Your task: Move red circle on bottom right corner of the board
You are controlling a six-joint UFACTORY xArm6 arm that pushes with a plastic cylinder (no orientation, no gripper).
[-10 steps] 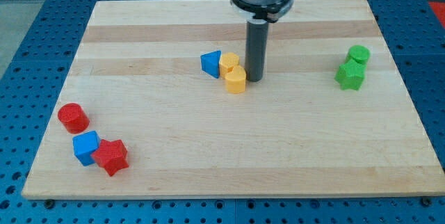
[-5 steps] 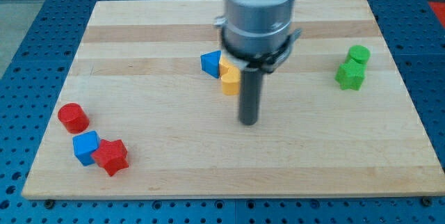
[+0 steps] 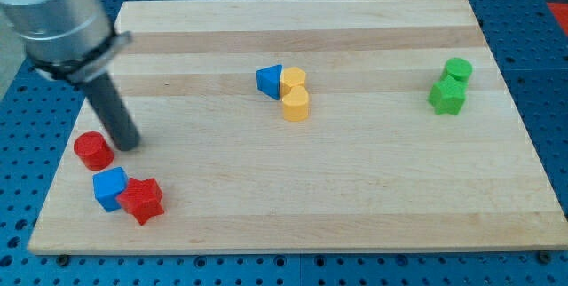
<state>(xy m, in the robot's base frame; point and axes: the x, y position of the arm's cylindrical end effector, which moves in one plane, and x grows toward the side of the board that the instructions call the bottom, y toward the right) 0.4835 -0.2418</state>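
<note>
The red circle [image 3: 92, 150] lies near the board's left edge, toward the view's bottom left. My tip [image 3: 128, 143] stands just to the right of it, almost touching its upper right side. The rod slants up to the view's top left. A blue cube [image 3: 109, 187] and a red star [image 3: 142, 200] lie together just below the red circle.
A blue triangle [image 3: 269, 81] and two yellow blocks [image 3: 293, 80] [image 3: 297, 105] cluster at the board's middle. Two green blocks [image 3: 458, 69] [image 3: 446, 97] sit at the right. The wooden board [image 3: 355, 188] lies on a blue perforated table.
My tip has swept from beside the yellow blocks at the middle down and far left to the red circle's right side. Only the yellow heart has moved, slightly left.
</note>
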